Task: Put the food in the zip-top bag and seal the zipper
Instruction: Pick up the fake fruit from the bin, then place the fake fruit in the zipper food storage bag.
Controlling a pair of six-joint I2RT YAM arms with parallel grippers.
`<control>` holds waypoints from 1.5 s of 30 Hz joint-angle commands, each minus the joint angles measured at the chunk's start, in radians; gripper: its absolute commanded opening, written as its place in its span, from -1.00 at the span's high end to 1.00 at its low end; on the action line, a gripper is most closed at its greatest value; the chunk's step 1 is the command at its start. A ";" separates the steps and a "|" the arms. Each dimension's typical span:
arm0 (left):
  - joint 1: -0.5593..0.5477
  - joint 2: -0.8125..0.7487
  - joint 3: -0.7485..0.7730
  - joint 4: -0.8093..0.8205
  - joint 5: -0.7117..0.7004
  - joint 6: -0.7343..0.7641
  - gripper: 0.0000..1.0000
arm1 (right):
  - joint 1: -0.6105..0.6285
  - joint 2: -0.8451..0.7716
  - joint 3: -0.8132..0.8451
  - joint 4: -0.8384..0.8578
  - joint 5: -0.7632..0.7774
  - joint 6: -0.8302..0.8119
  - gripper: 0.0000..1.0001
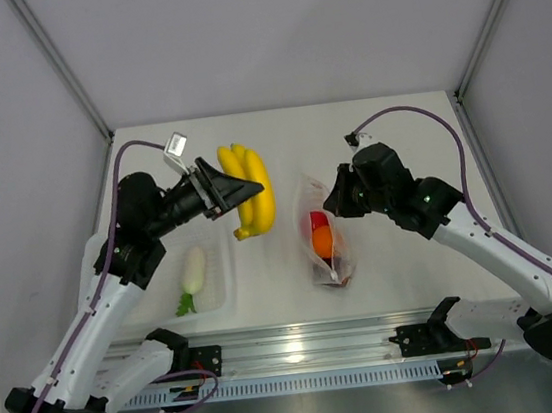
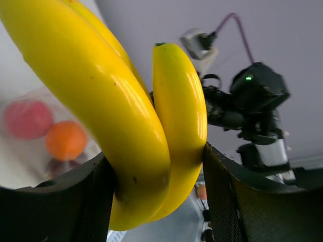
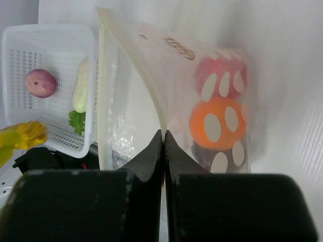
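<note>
My left gripper (image 1: 242, 192) is shut on the yellow banana bunch (image 1: 252, 199), which hangs above the table left of the zip-top bag (image 1: 324, 223). The left wrist view shows the banana (image 2: 151, 126) clamped between both fingers (image 2: 81, 201). The bag stands with its mouth open, and my right gripper (image 3: 164, 135) is shut on one lip. The zipper (image 3: 102, 101) runs as a pale strip along the mouth edge. Inside lie a red apple (image 3: 222, 75), an orange one (image 3: 217, 126) and a dark one (image 3: 207, 154). The white radish (image 1: 192, 271) lies in the tray.
A shallow white tray (image 1: 224, 291) sits at the near left; in the right wrist view this tray (image 3: 30, 40) also holds a red-purple round fruit (image 3: 40, 83). A metal rail (image 1: 294, 350) runs along the near edge. Grey walls enclose the table.
</note>
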 commanded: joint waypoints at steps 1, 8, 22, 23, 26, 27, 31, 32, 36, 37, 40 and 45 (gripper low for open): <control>-0.042 0.016 0.018 0.343 0.095 -0.163 0.99 | 0.024 -0.011 0.041 -0.031 0.097 0.029 1.00; -0.120 0.066 -0.077 0.728 0.060 -0.367 0.99 | 0.040 -0.018 0.023 -0.014 0.104 0.052 1.00; -0.234 0.279 -0.249 1.214 -0.028 -0.609 0.99 | 0.038 -0.044 0.000 0.040 0.076 0.120 1.00; -0.237 0.304 -0.257 1.230 -0.029 -0.617 0.99 | 0.040 -0.044 0.000 0.038 0.077 0.124 1.00; -0.252 0.341 -0.294 1.322 -0.045 -0.646 0.99 | 0.037 -0.052 0.000 0.037 0.082 0.137 1.00; -0.256 0.361 -0.304 1.334 -0.046 -0.651 0.99 | 0.037 -0.053 -0.002 0.038 0.082 0.140 1.00; -0.269 0.393 -0.352 1.408 -0.060 -0.645 0.99 | 0.030 -0.069 -0.011 0.041 0.081 0.158 1.00; -0.271 0.399 -0.366 1.416 -0.060 -0.645 0.99 | 0.029 -0.072 -0.013 0.043 0.080 0.169 1.00; -0.282 0.447 -0.381 1.459 -0.039 -0.624 0.99 | 0.017 -0.081 -0.026 0.055 0.065 0.192 1.00; -0.283 0.465 -0.384 1.462 -0.022 -0.620 0.99 | 0.009 -0.081 -0.028 0.055 0.058 0.195 1.00; -0.292 0.496 -0.402 1.497 -0.010 -0.604 0.99 | 0.000 -0.083 -0.031 0.055 0.044 0.212 1.00; -0.318 0.514 -0.435 1.505 0.009 -0.533 0.99 | -0.013 -0.087 -0.042 0.060 0.031 0.250 1.00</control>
